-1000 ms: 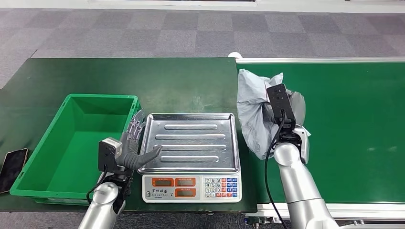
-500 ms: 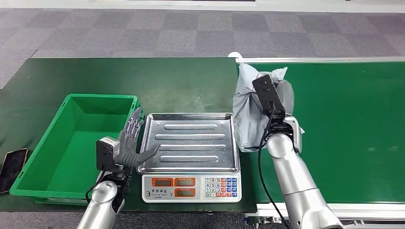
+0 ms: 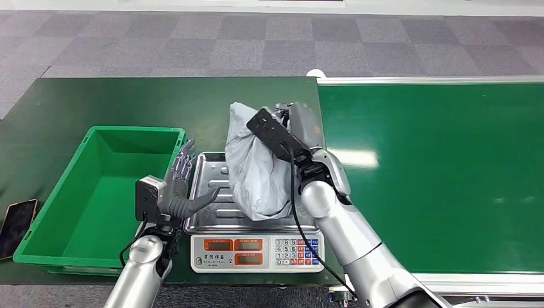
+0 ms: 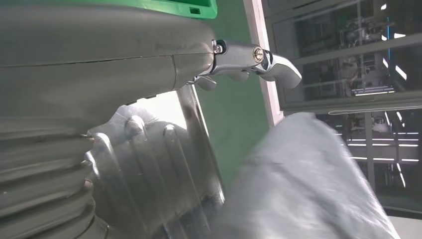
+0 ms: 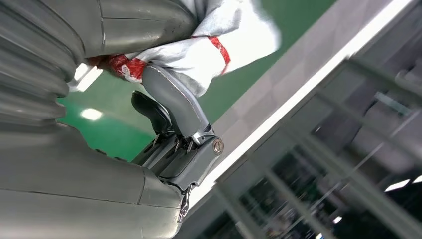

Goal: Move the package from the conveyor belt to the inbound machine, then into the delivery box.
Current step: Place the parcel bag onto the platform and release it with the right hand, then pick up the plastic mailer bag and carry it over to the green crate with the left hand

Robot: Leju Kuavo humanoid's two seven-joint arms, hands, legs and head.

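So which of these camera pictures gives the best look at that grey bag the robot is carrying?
The head view: the whole grey bag shows, held by the right robot hand over the scale tray. The left wrist view shows a blurred grey bulk; the right wrist view shows a white-and-red corner between fingers.

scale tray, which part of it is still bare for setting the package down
The scale tray shows bare metal along its left strip, bordered by the left hand. Its right half is crowded: the grey package, held by the right hand, hangs over it. The green bin beside it is empty.
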